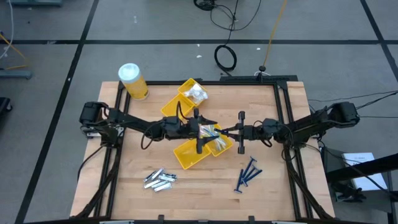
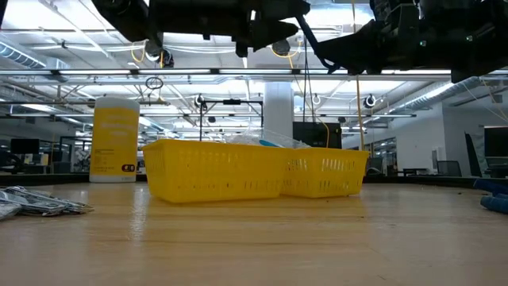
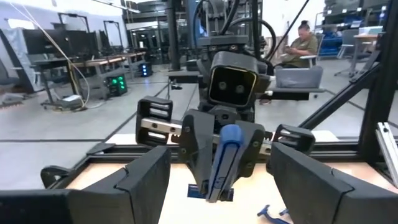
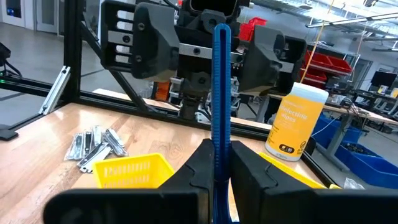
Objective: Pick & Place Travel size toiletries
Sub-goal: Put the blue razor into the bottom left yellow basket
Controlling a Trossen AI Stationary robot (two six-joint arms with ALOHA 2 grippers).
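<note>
Blue plastic is what we are pinching in our right gripper (image 4: 219,171): a thin dark-blue razor stick (image 4: 221,93), clenched near its lower end and standing up between the two fingers. We are holding it in the air above the cluster of yellow trays (image 1: 189,155) at mid-table, with our left gripper (image 3: 217,186) facing it from the other side of the trays, fingers spread and holding nothing. From the left wrist view we are seeing the same razor stick (image 3: 224,158) upright between the opposite fingers. We are judging it to be light and fairly stiff, but narrow and smooth, so it is likely to twist or slide in a pinch; taking hold across the handle's flat sides, near the middle, looks safer than gripping the head. More razor sticks (image 1: 247,174) are lying loose on the wood just beside the trays, on the right arm's side. A pile of short silver-grey tubes (image 1: 160,179) is lying near the trays on the left arm's side; those are looking hard and shiny, best taken across the body. White crinkly packets (image 1: 196,93) are sitting in the tray on the far side of the cluster, light and yielding. A yellow wipes jar (image 1: 133,81) is standing beyond the trays, toward the table's far left corner.
</note>
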